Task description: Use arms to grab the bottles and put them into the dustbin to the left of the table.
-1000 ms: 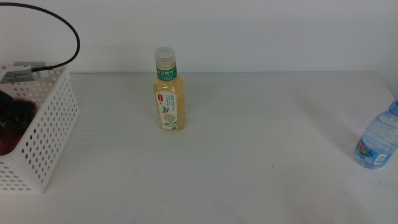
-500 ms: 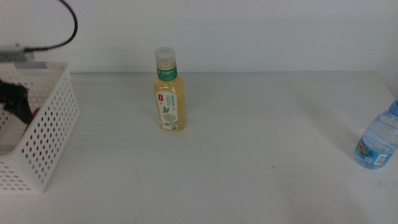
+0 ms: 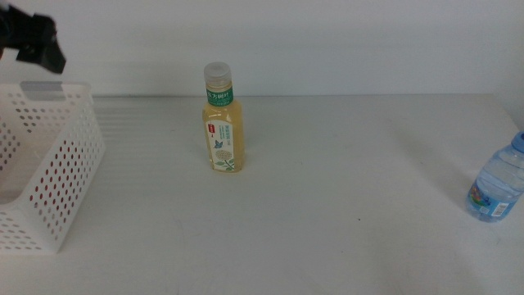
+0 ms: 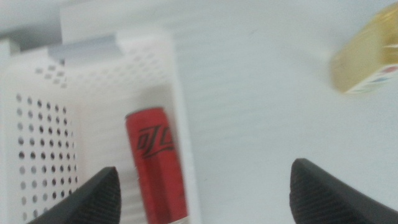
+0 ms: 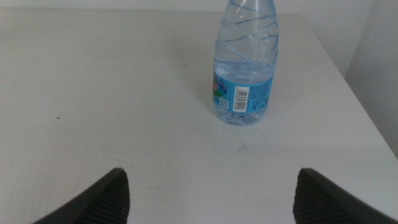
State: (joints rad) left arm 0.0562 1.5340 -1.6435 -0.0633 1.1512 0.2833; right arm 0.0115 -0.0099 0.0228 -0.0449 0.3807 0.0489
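- Bottles: the yellow bottle (image 3: 222, 121) stands upright near the middle of the bench (image 3: 344, 205), well apart from the basket (image 3: 57, 188) at the bench's left side; the water bottle (image 3: 496, 187) stands upright at the right edge of the bench, partly cut off in the middle view.
- Red can (image 4: 157, 163): lies on its side inside the basket, so one of the three items appears done and two are left.
- Left claw (image 4: 205, 190): above the basket, jaws wide apart and holding nothing; in the middle view only a dark part of it shows, at the top left corner.
- Right claw (image 5: 208, 193): low over the bench, jaws apart and empty, with the water bottle (image 5: 245, 62) ahead of them and not yet between them.
- Risk, water bottle: it stands close to the bench edge; a jaw tip that strikes it off-centre could tip it or push it off.
- Risk, yellow bottle: tall and narrow; a high or glancing grip may topple it.
- Risk, basket: light and perforated; a claw that catches the rim (image 4: 180, 118) could drag or shift it.
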